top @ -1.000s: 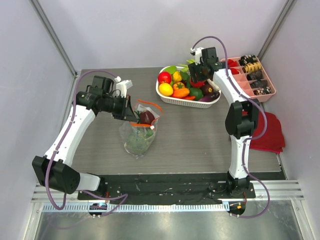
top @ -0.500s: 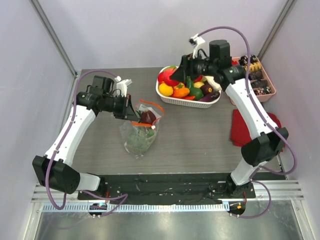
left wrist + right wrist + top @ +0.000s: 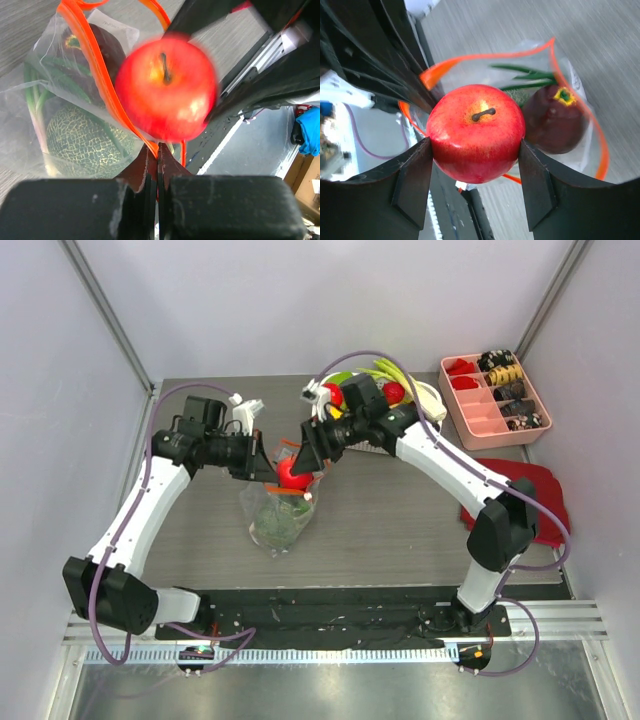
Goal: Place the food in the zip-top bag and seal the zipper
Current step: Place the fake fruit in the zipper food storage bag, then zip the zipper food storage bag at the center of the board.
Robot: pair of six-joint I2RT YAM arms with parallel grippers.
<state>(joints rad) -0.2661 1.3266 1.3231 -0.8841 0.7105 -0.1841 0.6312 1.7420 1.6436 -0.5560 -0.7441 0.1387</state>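
Light: bright, even — soft shadows | blur: apple [image 3: 165, 90] edges, left wrist view

We read no text; the white patch [image 3: 114, 24] on the bag [image 3: 20, 132] carries print too faint to make out.

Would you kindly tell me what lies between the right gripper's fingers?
A red apple, pinched between both fingers above the open zip-top bag; the right wrist view shows it.

The left arm [image 3: 140, 510] stretched from the near left corner toward the table's middle, the left gripper [image 3: 268, 472] pinched tight on the bag [image 3: 280, 525] rim. The right arm [image 3: 445, 458] arched over from the near right corner, the right gripper [image 3: 298, 465] clamping an apple [image 3: 476, 132].
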